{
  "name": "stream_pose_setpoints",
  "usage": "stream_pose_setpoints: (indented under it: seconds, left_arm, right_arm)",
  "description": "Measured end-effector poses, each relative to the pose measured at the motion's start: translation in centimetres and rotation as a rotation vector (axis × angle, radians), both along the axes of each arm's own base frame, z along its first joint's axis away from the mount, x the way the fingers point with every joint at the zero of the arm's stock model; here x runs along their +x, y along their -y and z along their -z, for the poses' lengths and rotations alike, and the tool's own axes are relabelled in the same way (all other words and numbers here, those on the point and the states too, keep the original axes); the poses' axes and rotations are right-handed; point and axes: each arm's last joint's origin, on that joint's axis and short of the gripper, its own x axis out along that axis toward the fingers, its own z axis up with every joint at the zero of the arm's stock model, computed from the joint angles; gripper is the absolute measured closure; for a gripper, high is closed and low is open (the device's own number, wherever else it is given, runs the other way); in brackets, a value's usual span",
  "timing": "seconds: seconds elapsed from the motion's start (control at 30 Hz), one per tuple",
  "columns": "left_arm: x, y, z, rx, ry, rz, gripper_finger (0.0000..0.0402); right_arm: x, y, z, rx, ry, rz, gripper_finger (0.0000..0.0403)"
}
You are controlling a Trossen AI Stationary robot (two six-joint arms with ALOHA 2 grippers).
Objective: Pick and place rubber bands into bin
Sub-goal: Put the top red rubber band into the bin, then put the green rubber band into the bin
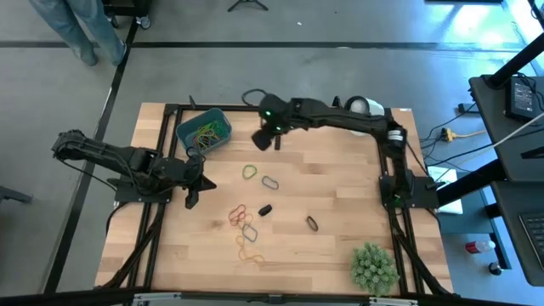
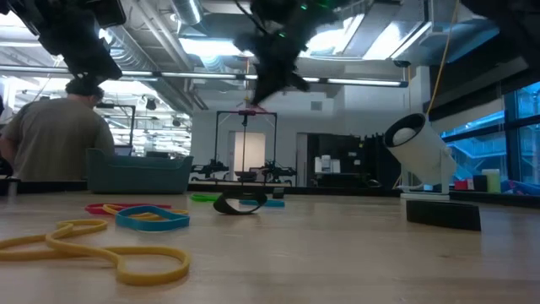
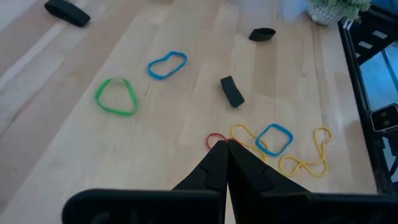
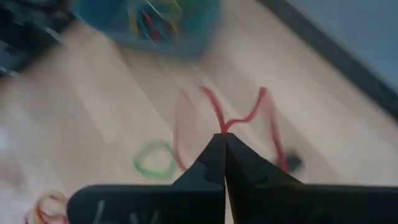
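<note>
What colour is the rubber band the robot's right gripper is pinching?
Red. The rubber band dangles from the shut right gripper; the right wrist view shows it best.

From the right wrist, the bin [image 4: 149, 22] is a smear cut off at the edge, and the red band [image 4: 239, 121] blurs into streaks. At table height, a person [image 2: 55, 135] is half cut off behind it.

Rubber bands [image 1: 246, 223] right of bin [image 1: 203, 127]
</note>
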Motion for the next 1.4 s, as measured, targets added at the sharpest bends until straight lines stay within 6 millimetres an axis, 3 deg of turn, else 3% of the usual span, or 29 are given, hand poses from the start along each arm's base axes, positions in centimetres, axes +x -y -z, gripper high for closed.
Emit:
stream_pose_setpoints:
  seconds: [0.1,0.23,0.53,0.67,0.83,0.93,1.23,1.4]
  left_arm:
    - [0.0,0.0,0.0,-0.014,0.002,-0.010,0.0400]
    - [0.0,0.0,0.0,-0.018,0.004,-0.012,0.0400]
    - [0.2,0.0,-0.2,-0.021,0.025,-0.016,0.0400]
    - [0.3,0.1,-0.3,-0.029,0.040,-0.019,0.0400]
    - [0.3,0.1,-0.4,-0.049,0.048,-0.028,0.0400]
    - [0.3,0.1,-0.4,-0.056,0.046,-0.019,0.0400]
    - [0.3,0.1,-0.4,-0.029,0.046,0.002,0.0400]
    - [0.3,0.1,-0.4,-0.028,0.045,0.002,0.0400]
  right_arm:
    - [2.2,0.4,-1.1,-0.042,0.059,-0.043,0.0403]
    - [5.6,0.9,-1.0,-0.068,0.138,-0.112,0.0403]
    - [11.3,2.3,5.1,-0.091,0.484,-0.158,0.0403]
    - [12.8,3.3,8.2,-0.094,0.578,-0.129,0.0403]
    - [13.7,4.1,12.3,-0.085,0.578,-0.110,0.0402]
    - [13.7,4.4,13.6,-0.064,0.558,-0.094,0.0388]
    - [13.4,5.1,13.9,-0.003,0.543,-0.038,0.0263]
    - [13.0,5.8,12.6,0.139,0.597,-0.054,0.0225]
